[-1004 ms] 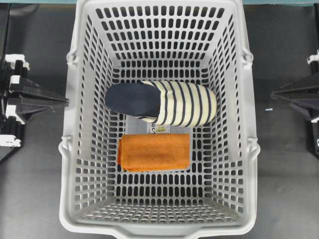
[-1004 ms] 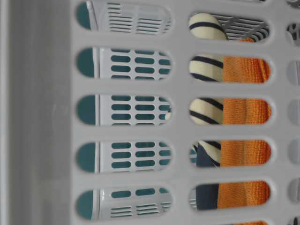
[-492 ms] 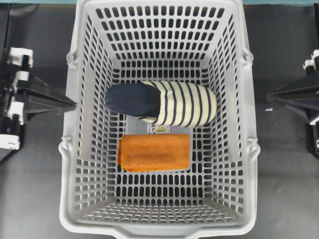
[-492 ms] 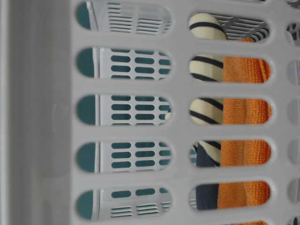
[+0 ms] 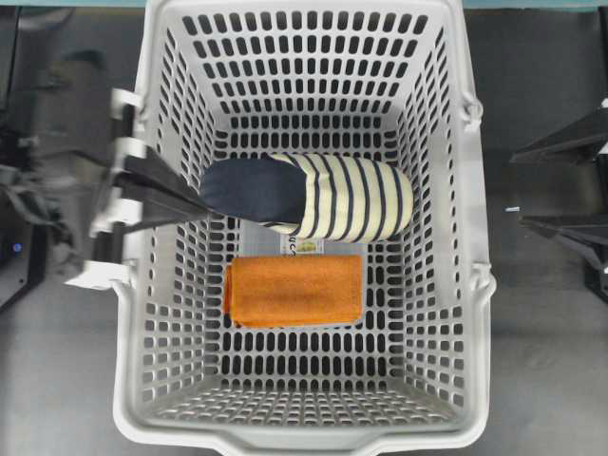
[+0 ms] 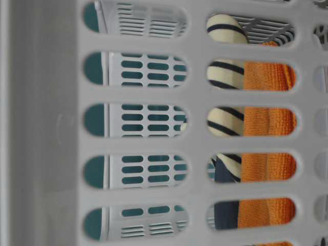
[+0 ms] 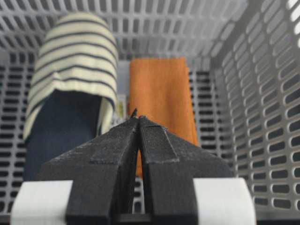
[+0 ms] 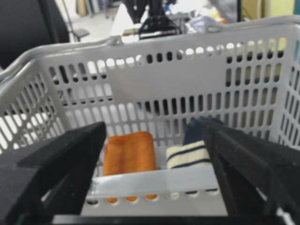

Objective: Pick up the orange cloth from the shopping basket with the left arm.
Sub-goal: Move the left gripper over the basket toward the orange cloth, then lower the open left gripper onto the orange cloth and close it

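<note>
Orange cloth [image 5: 294,290], navy slipper [image 5: 309,197] with cream and navy stripes, light grey slotted basket [image 5: 133,313], black fingers [image 7: 136,154]

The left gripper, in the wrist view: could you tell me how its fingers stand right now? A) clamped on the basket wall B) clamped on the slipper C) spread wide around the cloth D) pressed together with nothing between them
D: the left gripper shows its two fingers meeting at the tip, above the orange cloth and beside the slipper, touching neither.
</note>
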